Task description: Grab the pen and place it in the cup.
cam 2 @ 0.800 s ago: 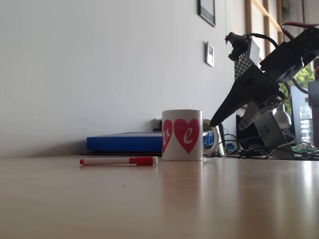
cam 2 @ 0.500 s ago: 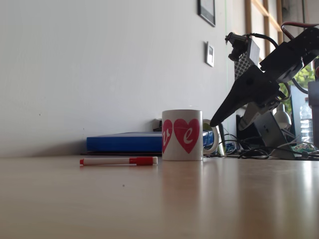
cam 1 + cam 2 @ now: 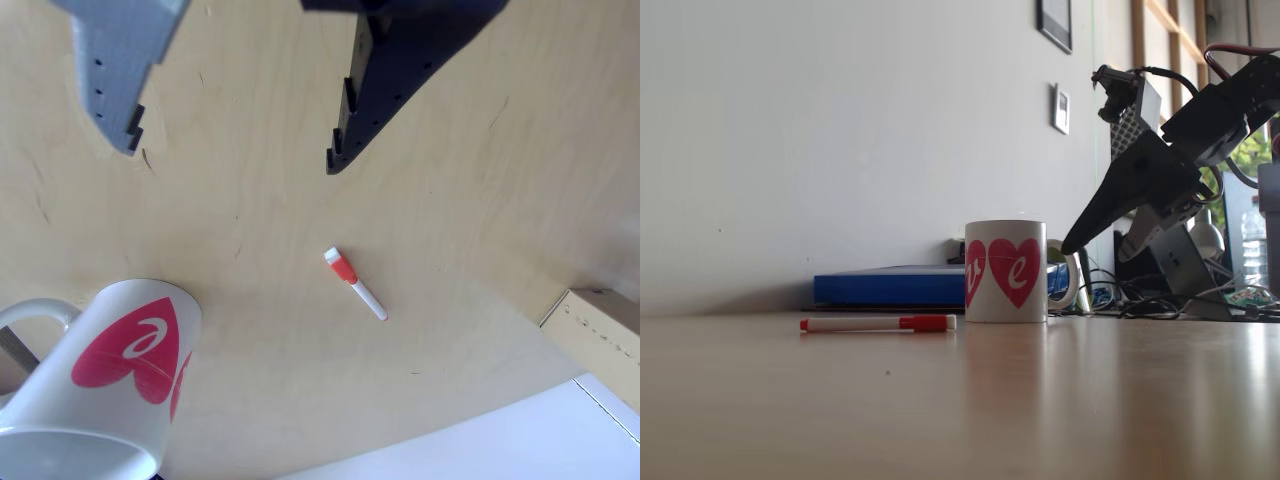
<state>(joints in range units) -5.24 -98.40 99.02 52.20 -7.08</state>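
Observation:
The pen lies flat on the wooden table, its red-orange cap toward the cup, a white mug with red hearts standing upright just to its right in the fixed view. My gripper hangs in the air above and right of the mug, pointing down-left. In the other view the gripper is open, a grey finger at left and a black finger at right, nothing between them. The pen lies below the black finger, and the mug is at lower left.
A blue flat box lies against the wall behind the pen and mug. Cables and gear crowd the table at right by the arm's base. A cardboard box corner and the white wall show at the lower right.

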